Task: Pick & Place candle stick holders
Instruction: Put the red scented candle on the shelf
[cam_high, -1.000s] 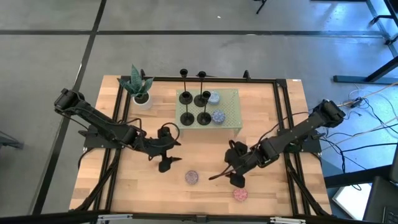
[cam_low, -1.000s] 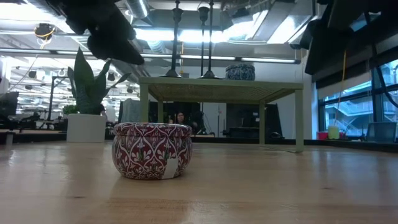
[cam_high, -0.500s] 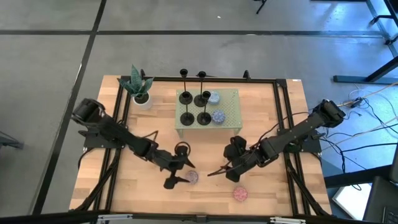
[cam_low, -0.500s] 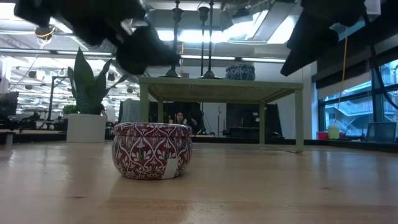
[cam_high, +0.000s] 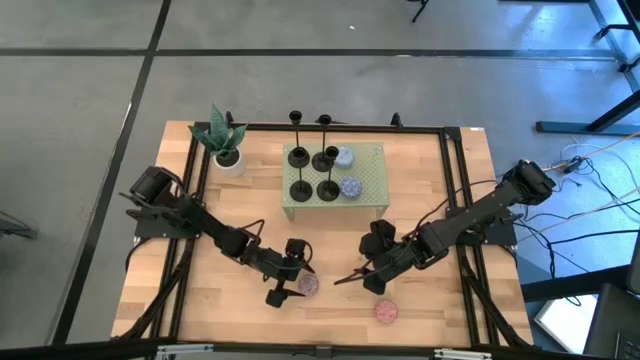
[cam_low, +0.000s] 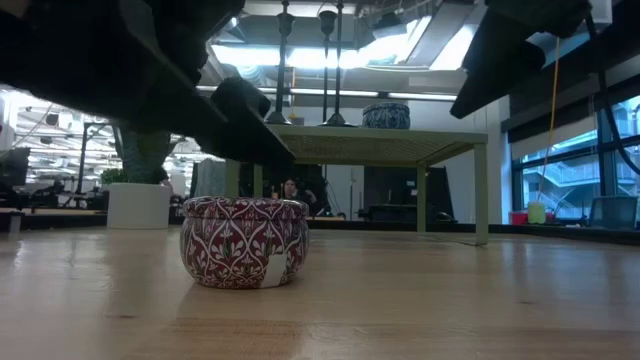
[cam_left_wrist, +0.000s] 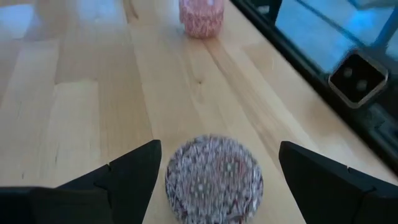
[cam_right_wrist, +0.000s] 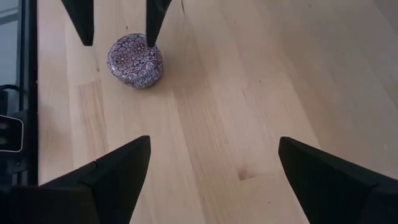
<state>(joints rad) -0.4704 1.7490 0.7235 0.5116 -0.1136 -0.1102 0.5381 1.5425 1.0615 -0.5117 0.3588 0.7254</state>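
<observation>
Black holders, four of them, stand upright on the green stand at upper centre of the high view, stems vertical, well apart from both grippers at lower centre; we judge neither arm clearly nearer. Our left gripper hangs spread wide over a speckled puck, the puck between its fingers but apparently untouched, gripping nothing; our right gripper is likewise wide open and empty above bare wood, another puck near it.
</observation>
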